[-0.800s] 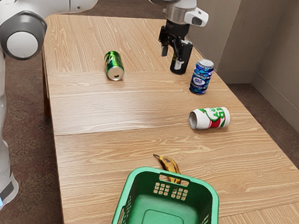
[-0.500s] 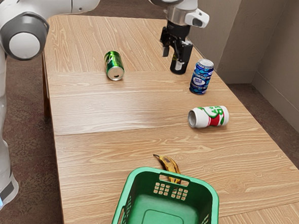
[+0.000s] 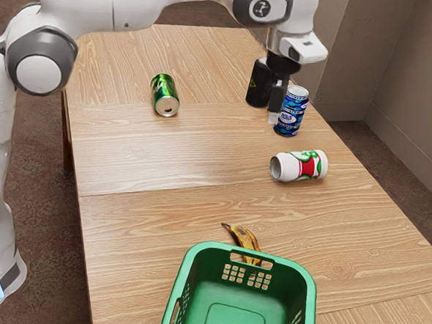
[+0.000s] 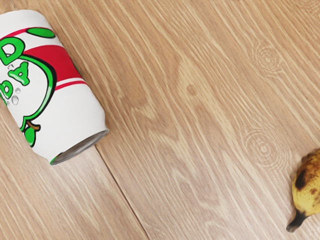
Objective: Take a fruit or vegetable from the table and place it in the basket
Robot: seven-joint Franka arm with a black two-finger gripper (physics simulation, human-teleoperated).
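Observation:
My gripper (image 3: 275, 113) hangs beside the blue can, in front of the black can, well up the table from the banana; its opening cannot be made out. A spotted yellow-brown banana (image 3: 244, 238) lies against or close by the basket's far wall, its lower part hidden behind the rim. The green basket (image 3: 305, 278) stands at the exterior view's bottom with a bare floor inside. In the wrist view, one end of the banana (image 4: 308, 186), with its dark stem, shows at the picture's edge.
A white, red and green can (image 3: 299, 166) lies on its side between gripper and banana; the wrist view holds this can (image 4: 60, 85) too. A blue can (image 3: 291, 113) and a black can (image 3: 257, 87) stand by the gripper. A green can (image 3: 165, 95) is on the wooden table (image 3: 149, 151).
My hand has moved from above the black can toward the exterior view's right and lower, turning as it went. The white can has rolled slightly toward the blue can. Banana and basket are where they were.

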